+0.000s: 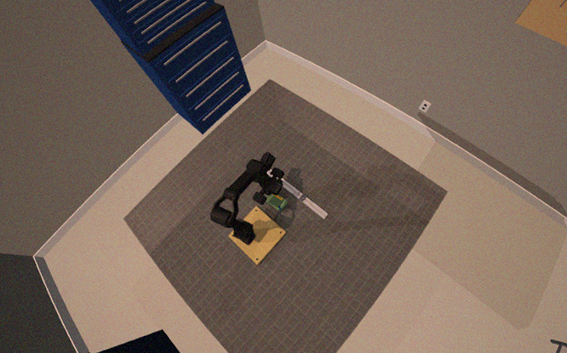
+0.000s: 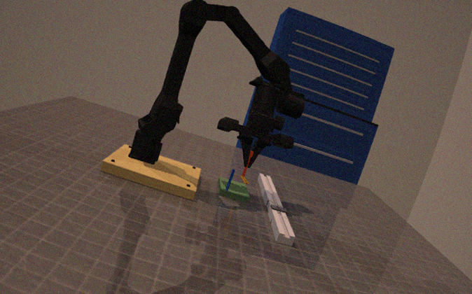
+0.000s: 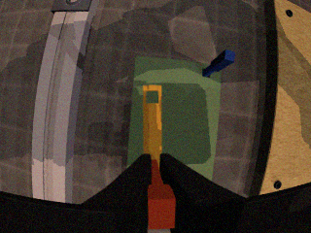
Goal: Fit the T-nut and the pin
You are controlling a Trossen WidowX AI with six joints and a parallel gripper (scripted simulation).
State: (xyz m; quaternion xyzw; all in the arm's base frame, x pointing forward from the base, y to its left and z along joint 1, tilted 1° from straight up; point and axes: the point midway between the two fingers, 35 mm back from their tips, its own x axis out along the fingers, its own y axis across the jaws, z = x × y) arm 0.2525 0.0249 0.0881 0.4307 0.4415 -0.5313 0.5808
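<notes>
Aluminum rail (image 1: 315,208) (image 2: 282,223) (image 3: 62,112), wrist view nine o'clock: destination, best approached level, clear of its lips. Green tray (image 1: 274,200) (image 2: 233,194) (image 3: 187,121), center: beneath the brass T-nut (image 2: 244,179) (image 3: 153,126). Gripper (image 2: 248,165) (image 3: 155,162), six o'clock: clenched upon the orange handle (image 2: 250,157) (image 3: 161,206), warranting gentle lifting.

Blue pin (image 2: 230,180) (image 3: 220,63) sticks up nr pincer (image 2: 247,165) (image 3: 155,162); gap twd rail (image 2: 281,223) (image 3: 54,112)
</notes>
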